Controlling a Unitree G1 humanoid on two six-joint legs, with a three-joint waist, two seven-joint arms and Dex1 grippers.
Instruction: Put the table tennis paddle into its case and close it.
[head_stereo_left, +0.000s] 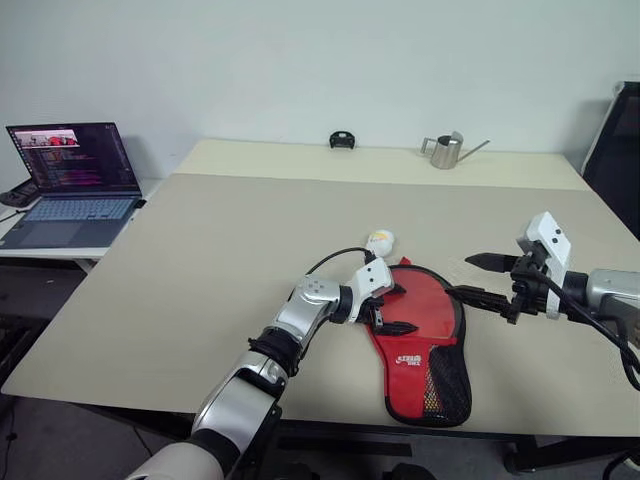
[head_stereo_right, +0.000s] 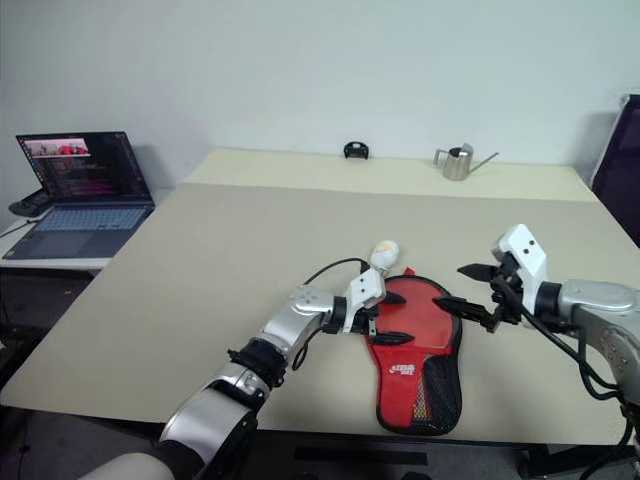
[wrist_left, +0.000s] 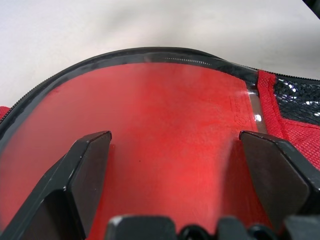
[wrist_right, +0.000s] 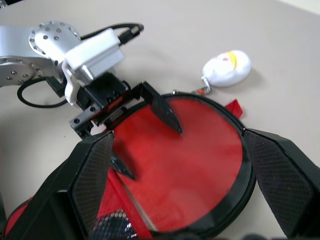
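Note:
The case (head_stereo_left: 420, 335) lies flat on the table, red side up, with black zipper edging; its round end points away from me and its black mesh pocket (head_stereo_left: 447, 380) is at the near end. The table tennis paddle is hidden; I cannot tell whether it lies inside. My left gripper (head_stereo_left: 392, 311) reaches in from the left, open, both fingers (wrist_left: 87, 170) spread just above the round red face (wrist_right: 200, 165). My right gripper (head_stereo_left: 485, 280) hovers open just off the case's right rim, pointing at it, nothing between its fingers (wrist_right: 92, 170).
A white egg-shaped charm (head_stereo_left: 379, 241) lies at the case's far end, clipped on by a small ring. A metal watering can (head_stereo_left: 443, 150) and a small black object (head_stereo_left: 342, 139) sit at the table's back edge. A laptop (head_stereo_left: 75, 180) stands on a side desk at the left.

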